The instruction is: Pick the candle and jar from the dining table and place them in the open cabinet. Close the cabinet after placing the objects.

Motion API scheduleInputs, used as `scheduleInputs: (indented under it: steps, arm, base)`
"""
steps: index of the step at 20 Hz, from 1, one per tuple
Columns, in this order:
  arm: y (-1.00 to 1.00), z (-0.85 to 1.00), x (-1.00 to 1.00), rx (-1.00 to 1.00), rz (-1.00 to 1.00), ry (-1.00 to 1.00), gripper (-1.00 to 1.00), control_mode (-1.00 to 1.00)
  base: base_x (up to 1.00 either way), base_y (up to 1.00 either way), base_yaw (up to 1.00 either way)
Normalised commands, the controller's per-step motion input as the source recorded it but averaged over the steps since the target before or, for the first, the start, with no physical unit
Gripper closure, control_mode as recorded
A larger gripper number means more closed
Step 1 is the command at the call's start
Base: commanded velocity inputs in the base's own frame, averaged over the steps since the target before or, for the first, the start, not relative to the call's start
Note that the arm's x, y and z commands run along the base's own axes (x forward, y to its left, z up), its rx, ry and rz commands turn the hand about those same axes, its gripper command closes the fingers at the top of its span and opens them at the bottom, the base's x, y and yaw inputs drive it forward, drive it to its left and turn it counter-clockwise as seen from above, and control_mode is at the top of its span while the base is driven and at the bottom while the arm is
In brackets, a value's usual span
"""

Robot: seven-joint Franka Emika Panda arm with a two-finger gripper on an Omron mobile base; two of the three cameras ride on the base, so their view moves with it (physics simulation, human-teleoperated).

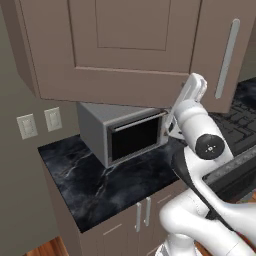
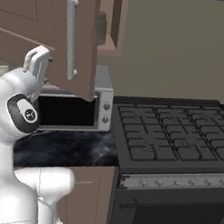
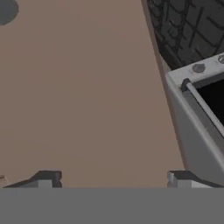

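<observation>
The claw (image 3: pixel 111 177) stands wide open and empty, its two dark tips spread apart at the bottom of the hand view with nothing between them. It is raised up against the underside or door face of the wall cabinet (image 1: pixel 125 45), whose brown panel spreads flat and close across the hand view. In the right base view the cabinet door (image 2: pixel 81 39) hangs ajar, its pale bar handle (image 2: pixel 70 37) just right of the hand. Below sit the grey microwave (image 1: pixel 125 135), on the black marble table (image 1: pixel 80 180), and the stove (image 2: pixel 176 138) to its right.

The jar shows in the open cabinet, but the candle cannot be made out here; I cannot tell whether it also sits inside the cabinet, since its interior is partly hidden.

Judging from the pose, the step in hand looks like closing the door. The risk: the open tips (pressed so near the panel) could slide off the flat face, or push at a poor angle and leave the door ajar. The forearm could also clip the microwave's top.
</observation>
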Motion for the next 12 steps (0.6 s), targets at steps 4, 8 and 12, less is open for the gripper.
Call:
scheduleInputs:
  steps: [4, 8, 12]
  arm:
    - [-0.16, 0.16, 0.54, 0.0, 0.0, 0.0, -1.0, -1.0]
    - [-0.19, 0.12, 0.61, 0.01, 0.0, 0.0, -1.0, -1.0]
    - [-0.19, 0.01, 0.71, 0.04, 0.01, 0.0, -1.0, -1.0]
  base:
    - [0.0, 0.0, 0.0]
    - [0.0, 0.0, 0.0]
    - [0.0, 0.0, 0.0]
